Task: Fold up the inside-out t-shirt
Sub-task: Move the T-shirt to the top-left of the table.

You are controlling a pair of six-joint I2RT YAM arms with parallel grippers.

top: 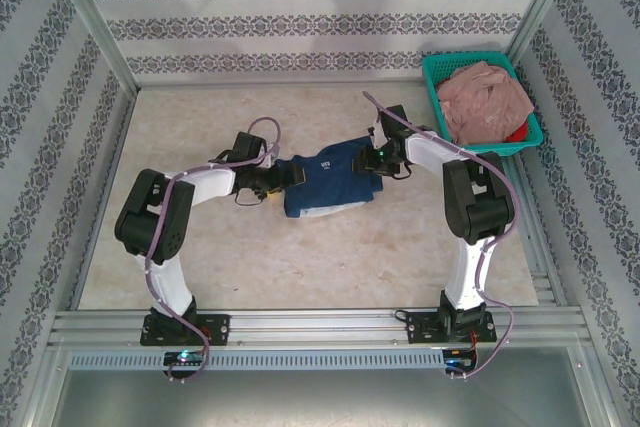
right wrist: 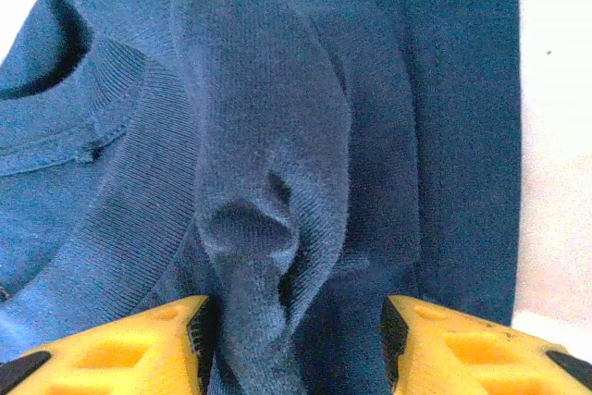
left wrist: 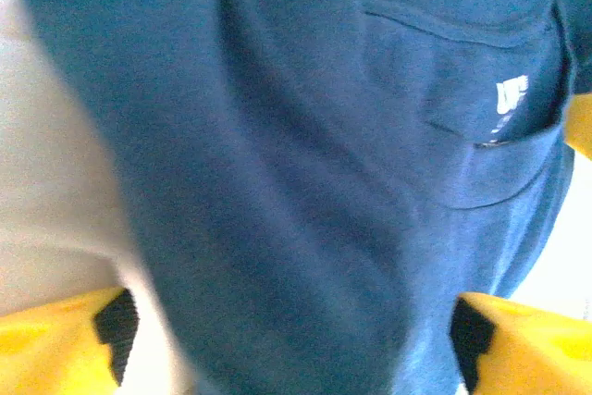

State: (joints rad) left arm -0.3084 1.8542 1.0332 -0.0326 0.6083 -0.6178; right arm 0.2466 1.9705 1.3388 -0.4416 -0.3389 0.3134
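**Location.** The inside-out t-shirt (top: 325,187) lies on the table (top: 300,267) at the centre of the overhead frame, gathered into a rough rectangle between my two arms.

**End effectors.** My left gripper (left wrist: 291,326) stands wide open over the cloth and holds nothing. My right gripper (right wrist: 296,321) is also parted. A raised ridge of cloth (right wrist: 264,182) stands between its jaws, against the left pad but clear of the right one, so I judge it is not clamped.

**Handling.** It is a soft navy knit, and I judge it to be light, limp and not fragile. It bunches readily, so pinching only the top layer would lift a peak rather than the whole stack. I would take hold at an outer edge on each side, through all layers.

**Markings.** A small white printed label (left wrist: 511,99) sits below the ribbed collar (right wrist: 120,108), in the right of the left wrist frame. It is too blurred to read.
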